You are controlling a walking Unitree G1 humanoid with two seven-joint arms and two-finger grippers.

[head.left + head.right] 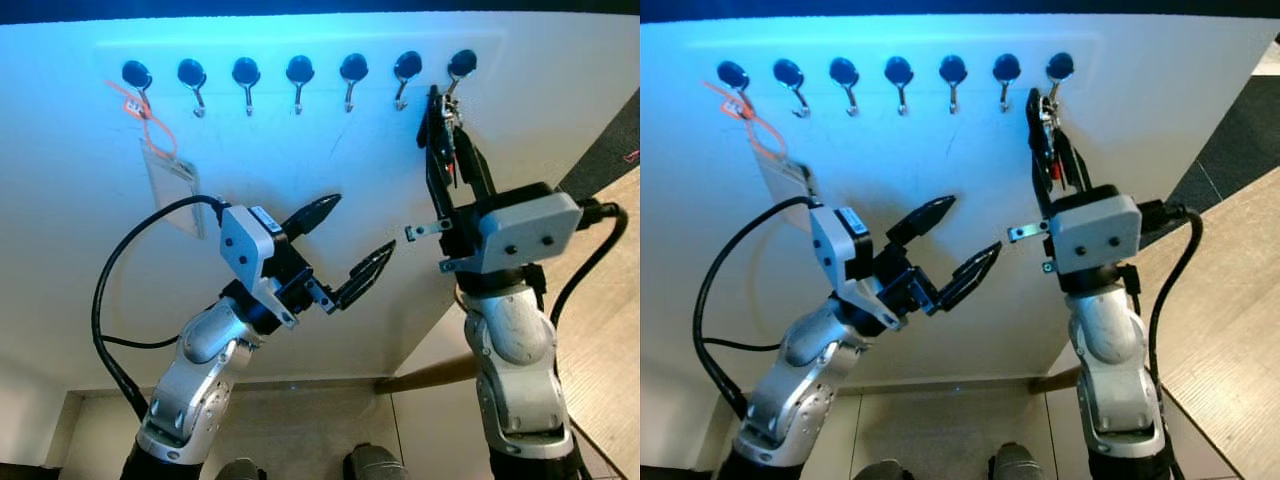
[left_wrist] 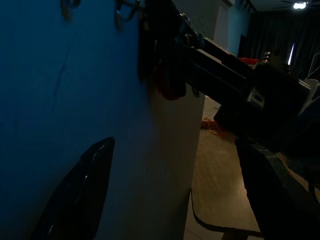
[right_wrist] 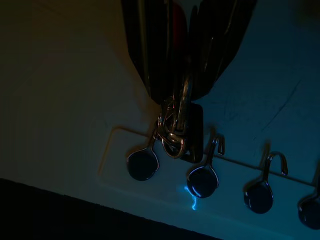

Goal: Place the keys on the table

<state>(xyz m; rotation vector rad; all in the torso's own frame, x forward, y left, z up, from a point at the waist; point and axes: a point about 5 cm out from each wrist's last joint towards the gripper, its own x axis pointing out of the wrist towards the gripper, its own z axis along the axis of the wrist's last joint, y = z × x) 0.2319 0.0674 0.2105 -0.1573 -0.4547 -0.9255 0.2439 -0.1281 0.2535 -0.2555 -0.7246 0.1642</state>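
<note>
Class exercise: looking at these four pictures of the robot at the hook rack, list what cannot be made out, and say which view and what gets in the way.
- Keys: count and shape unclear; right wrist view is dark, and the right gripper covers them in the eye views.
- Badge text: too small, washed out by glare.
- Table: left wrist view is dark, and the right arm hides its far part.
- Left gripper: open, holding nothing.

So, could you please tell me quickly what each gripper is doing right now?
Left gripper: open, holding nothing, in front of the wall.
Right gripper: shut on the keys hanging from the rightmost hook.

Shiny metal keys (image 3: 175, 132); matt white wall (image 1: 300, 170)
</note>
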